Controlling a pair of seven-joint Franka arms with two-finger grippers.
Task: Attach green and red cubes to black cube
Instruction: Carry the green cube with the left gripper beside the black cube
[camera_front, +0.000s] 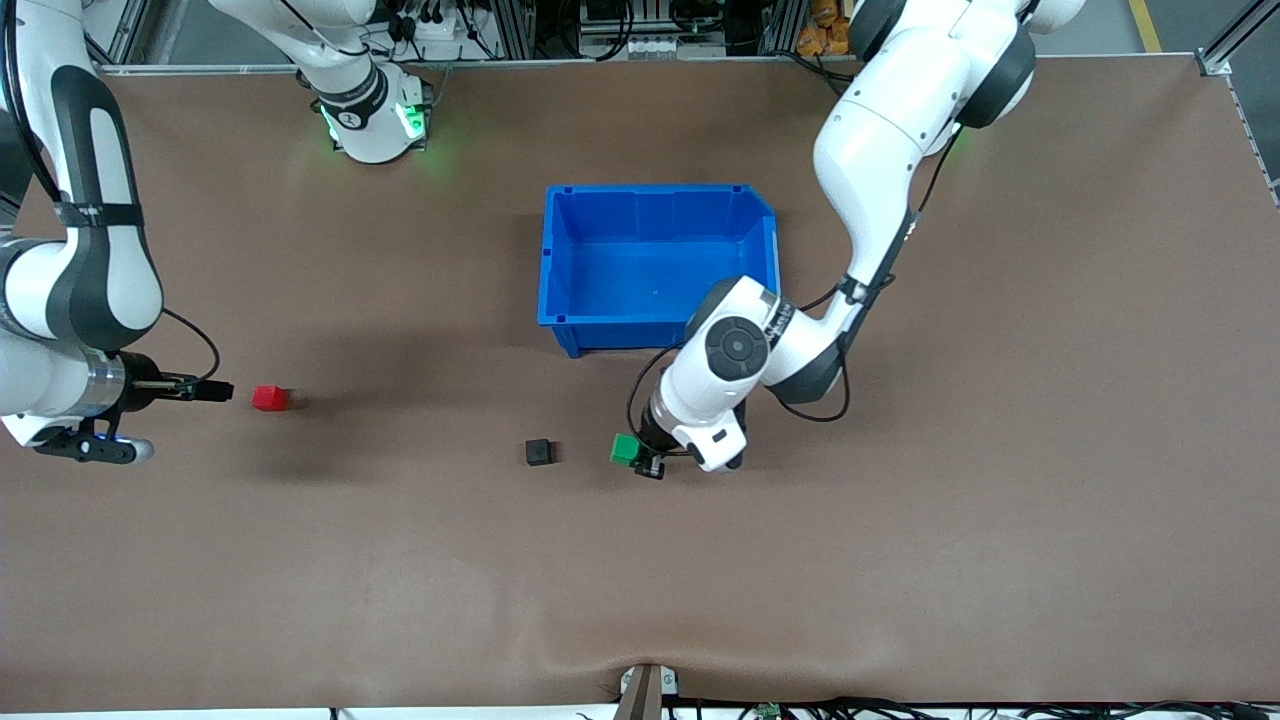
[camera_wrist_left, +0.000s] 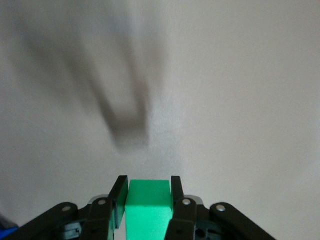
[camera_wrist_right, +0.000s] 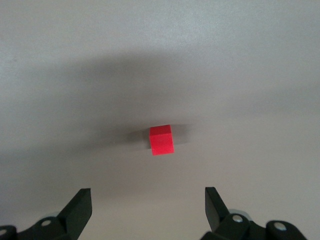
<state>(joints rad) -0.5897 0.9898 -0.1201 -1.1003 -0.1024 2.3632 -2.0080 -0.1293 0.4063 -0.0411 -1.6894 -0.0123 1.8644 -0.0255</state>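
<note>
Nearest us, black cube (camera_front: 539, 452) sits alone on the brown surface (camera_front: 900, 560). At its 3 o'clock, just beside it, left gripper (camera_front: 640, 458) is clamped on the green cube (camera_front: 624, 448), low, probably lined up to press it onto the black one. Toward 9 o'clock, red cube (camera_front: 269, 398) sits before the right gripper (camera_front: 215, 391), fingers wide apart, nothing held. At 12 o'clock, blue bin (camera_front: 560, 250).

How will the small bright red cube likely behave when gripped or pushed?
The small bright red cube looks solid with sharp edges, so probably stiff. Flat faces suggest sliding on the brown table, not rolling. The open right gripper would easily span it.
</note>
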